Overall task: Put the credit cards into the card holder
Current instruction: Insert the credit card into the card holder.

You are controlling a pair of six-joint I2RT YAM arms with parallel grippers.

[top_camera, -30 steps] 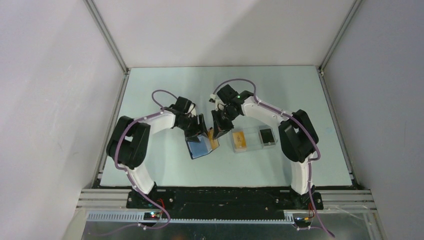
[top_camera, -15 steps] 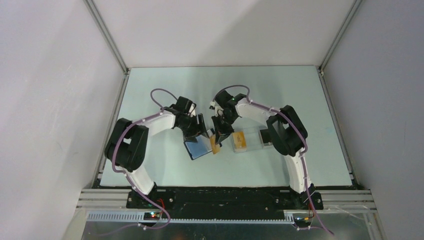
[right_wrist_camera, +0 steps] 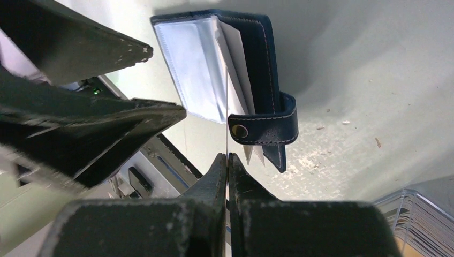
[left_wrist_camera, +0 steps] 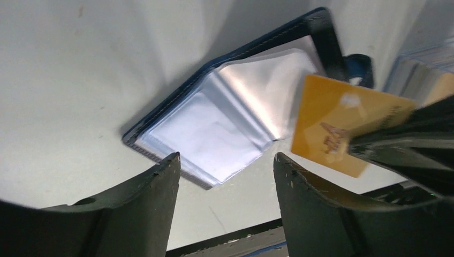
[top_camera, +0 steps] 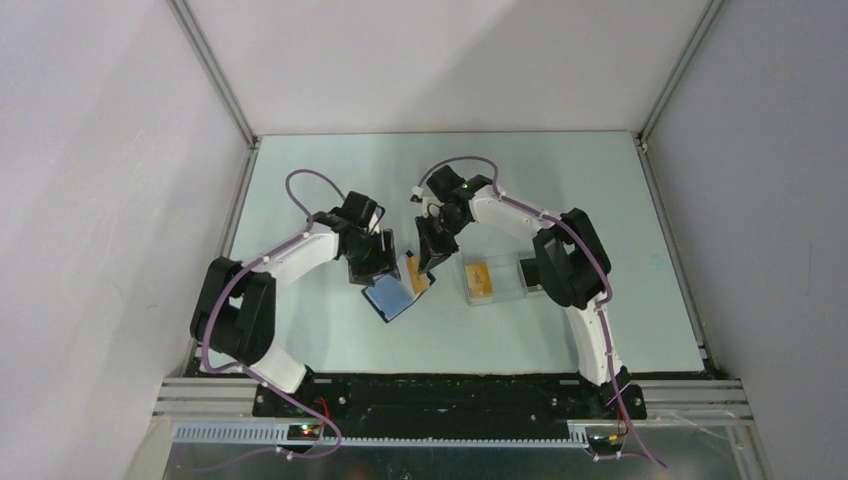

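Now, over on the left, the left gripper (left_wrist_camera: 226, 160) is seen hovering above the table (top_camera: 450, 340), its two fingers spread wide and nothing held between them. Just beneath it the card holder (left_wrist_camera: 230, 107) is laid open on the table, navy cover down, its clear sleeves fanned upward. Whether the fingers touch it cannot be told. At the holder's right end the strap with the pale snap clasp (right_wrist_camera: 241, 130) is folded out.

Next along, one orange-yellow credit card (left_wrist_camera: 342, 126) is pinched at one end by the right gripper (right_wrist_camera: 227, 158), whose fingers are pressed tight on it. The card is held over the right edge of the holder, beside the strap. From the right wrist it is seen edge-on, a thin line running in among the sleeves, though whether its tip is inside one cannot be told.

Further right, apart from the holder, a clear plastic case (top_camera: 497, 285) is set on the table. A second credit card (top_camera: 479, 279) is seen lying inside it, and a dark block (top_camera: 535, 272) at its right end.
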